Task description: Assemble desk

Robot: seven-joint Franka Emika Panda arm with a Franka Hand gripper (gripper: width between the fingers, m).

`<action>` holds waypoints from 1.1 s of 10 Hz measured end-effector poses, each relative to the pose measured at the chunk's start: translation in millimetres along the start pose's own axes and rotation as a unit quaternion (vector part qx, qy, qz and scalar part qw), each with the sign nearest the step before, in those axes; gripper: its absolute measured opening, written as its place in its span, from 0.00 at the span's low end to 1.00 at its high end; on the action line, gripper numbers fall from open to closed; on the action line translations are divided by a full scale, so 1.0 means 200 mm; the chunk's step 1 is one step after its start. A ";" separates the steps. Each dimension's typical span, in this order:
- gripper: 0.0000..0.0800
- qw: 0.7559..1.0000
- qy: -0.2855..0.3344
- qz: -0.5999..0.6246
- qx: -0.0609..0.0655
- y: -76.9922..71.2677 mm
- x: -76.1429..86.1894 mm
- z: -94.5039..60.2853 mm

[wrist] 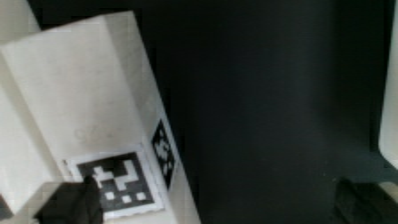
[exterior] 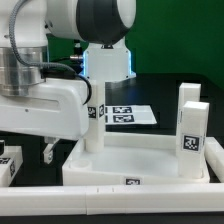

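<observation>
The white desk tabletop point(exterior: 135, 160) lies flat with its raised rim up. Three white legs stand upright in its corners: one point(exterior: 92, 125) at the exterior view's left and two point(exterior: 190, 100) point(exterior: 193, 138) at its right. Another tagged white leg point(exterior: 8, 165) lies at the lower left edge. In the wrist view a white leg point(wrist: 86, 110) with a black-and-white tag point(wrist: 121, 186) sits close beside one dark finger point(wrist: 71, 205). My gripper point(wrist: 221, 205) is open, and the gap between its fingers is mostly over dark table. In the exterior view a finger shows below the arm point(exterior: 45, 105).
The marker board point(exterior: 130, 114) lies flat behind the tabletop. A long white border rail point(exterior: 130, 186) runs along the front edge. The arm's bulky white links fill the exterior view's upper left. The table surface point(wrist: 267, 100) is black.
</observation>
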State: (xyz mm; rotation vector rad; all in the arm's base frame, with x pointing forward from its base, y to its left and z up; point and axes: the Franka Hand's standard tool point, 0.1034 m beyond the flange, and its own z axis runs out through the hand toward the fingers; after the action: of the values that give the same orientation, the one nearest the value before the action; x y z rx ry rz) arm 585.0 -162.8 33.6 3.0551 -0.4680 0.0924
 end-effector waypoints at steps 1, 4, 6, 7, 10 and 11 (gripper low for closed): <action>0.81 1.000 -0.003 0.000 -0.002 0.00 -0.01 0.02; 0.81 1.000 0.010 -0.001 -0.008 0.01 -0.01 0.03; 0.81 1.000 0.011 0.001 -0.009 0.02 -0.06 0.03; 0.81 1.000 0.004 0.005 -0.007 0.03 -0.11 0.03; 0.81 1.000 -0.003 0.023 -0.002 0.02 -0.15 -0.01; 0.81 1.000 -0.004 0.023 -0.002 0.03 -0.16 0.00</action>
State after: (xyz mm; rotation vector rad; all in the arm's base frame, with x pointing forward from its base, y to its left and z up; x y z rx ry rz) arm 553.8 -158.5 32.3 3.0417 -0.5388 0.0822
